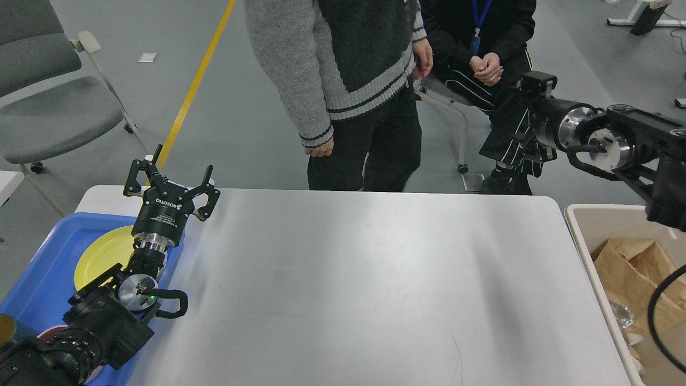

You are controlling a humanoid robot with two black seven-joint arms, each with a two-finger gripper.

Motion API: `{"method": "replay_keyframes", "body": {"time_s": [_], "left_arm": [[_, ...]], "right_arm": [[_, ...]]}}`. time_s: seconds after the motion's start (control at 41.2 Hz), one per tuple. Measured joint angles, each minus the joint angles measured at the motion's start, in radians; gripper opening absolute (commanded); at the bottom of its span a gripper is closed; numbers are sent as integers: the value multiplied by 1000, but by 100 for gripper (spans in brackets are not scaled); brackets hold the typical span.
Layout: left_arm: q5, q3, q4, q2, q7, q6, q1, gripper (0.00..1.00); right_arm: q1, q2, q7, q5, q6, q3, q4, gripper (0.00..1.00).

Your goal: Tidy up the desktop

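The white desktop (375,279) fills the middle of the head view and nothing lies on its visible surface. My left gripper (172,172) is open and empty, raised over the desktop's far left corner, above the edge of the blue tray (37,273). My right arm comes in from the right, and its gripper (528,120) is held high beyond the desktop's far right corner. It is dark against a seated person's black trousers, so its fingers cannot be told apart.
The blue tray holds a yellow plate (99,252). A beige bin (581,230) at the right holds crumpled brown paper (638,273). A person in a grey cardigan (348,80) stands at the desktop's far edge, with a seated person (485,53) behind. A grey chair (48,107) stands far left.
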Motion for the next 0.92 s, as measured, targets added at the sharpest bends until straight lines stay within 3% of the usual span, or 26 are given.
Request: {"method": "replay_keyframes", "body": {"time_s": [0.024,0.073,0.316,0.413,0.558,0.583,0.728,0.922], "left_arm": [[0,0,0,0,0,0,0,99],[0,0,0,0,0,0,0,99],[0,0,0,0,0,0,0,99],[0,0,0,0,0,0,0,99],[0,0,0,0,0,0,0,99],[0,0,0,0,0,0,0,99],[0,0,0,0,0,0,0,99],[0,0,0,0,0,1,0,99]], "right_arm": [[-65,9,0,0,-34,128,-5,100],[-116,18,0,-1,-54,204,-8,100],[-347,38,4,-3,-70,338,-1,100],[-423,70,143,-4,-69,500,-5,100],[-494,118,451,-21,-57,563,-23,100],[-510,145,520,-22,-47,560,-43,100],[-537,215,603,-14,-22,564,-106,100],[-546,256,634,0,-31,605,-129,100]]}}
